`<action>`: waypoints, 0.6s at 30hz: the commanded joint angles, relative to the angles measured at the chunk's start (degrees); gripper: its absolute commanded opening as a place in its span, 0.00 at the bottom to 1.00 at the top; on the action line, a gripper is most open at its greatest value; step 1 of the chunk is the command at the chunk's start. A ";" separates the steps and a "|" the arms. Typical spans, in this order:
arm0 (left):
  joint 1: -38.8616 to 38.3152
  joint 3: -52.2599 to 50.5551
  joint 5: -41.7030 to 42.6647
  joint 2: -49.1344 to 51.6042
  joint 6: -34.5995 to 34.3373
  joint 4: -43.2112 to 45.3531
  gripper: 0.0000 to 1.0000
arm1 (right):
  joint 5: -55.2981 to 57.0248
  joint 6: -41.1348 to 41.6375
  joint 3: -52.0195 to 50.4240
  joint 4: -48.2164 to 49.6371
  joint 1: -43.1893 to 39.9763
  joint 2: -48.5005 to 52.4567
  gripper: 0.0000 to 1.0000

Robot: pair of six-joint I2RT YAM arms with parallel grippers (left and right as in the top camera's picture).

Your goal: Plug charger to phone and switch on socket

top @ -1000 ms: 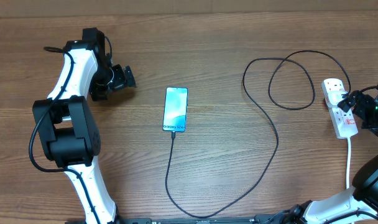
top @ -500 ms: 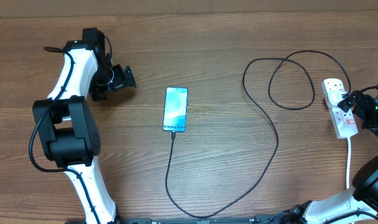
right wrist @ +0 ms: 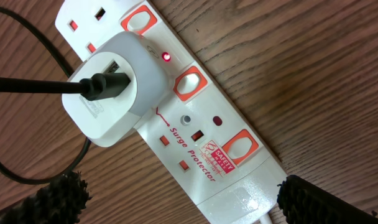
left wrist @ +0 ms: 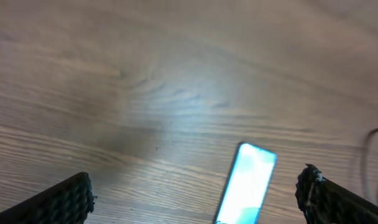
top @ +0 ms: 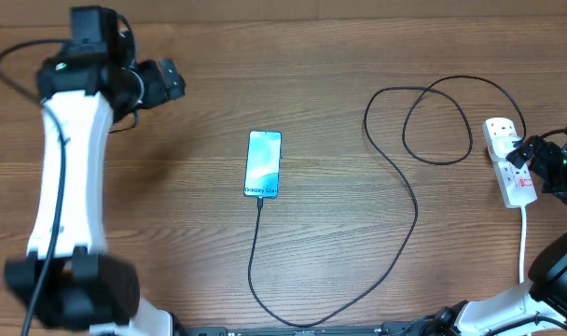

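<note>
Wooden table (top: pixel 339 56): left gripper (top: pixel 172 79) held high, right gripper (top: pixel 526 155) over socket (top: pixel 517 189) (the 2 gape wide, empty).

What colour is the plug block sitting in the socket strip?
White adapter, black charger cable entering it; best in the right wrist view.

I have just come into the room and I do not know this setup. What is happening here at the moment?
Nothing is held right now. The charger runs from the lower end of the phone, whose screen is lit, to a white adapter seated in the socket. A small red light glows on the socket beside that adapter, so it seems switched on. The right end effector hovers open over the socket. The left end effector, also open, is at the far left, well away from the phone.
</note>
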 commanded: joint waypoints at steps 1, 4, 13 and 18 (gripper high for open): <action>-0.81 0.76 -0.79 -3.50 -0.52 -0.02 1.00 | 0.09 -0.46 0.87 0.17 0.00 -1.03 1.00; -0.81 0.76 -0.79 -5.73 -0.52 -0.04 1.00 | 0.09 -0.44 0.87 0.17 0.00 -1.03 1.00; -0.81 0.76 -0.79 -11.74 -0.52 -0.07 1.00 | 0.09 -0.44 0.87 0.17 0.00 -1.03 1.00; -0.87 0.76 -0.79 -14.10 -0.52 -0.07 1.00 | 0.09 -0.46 0.87 0.17 0.00 -1.03 1.00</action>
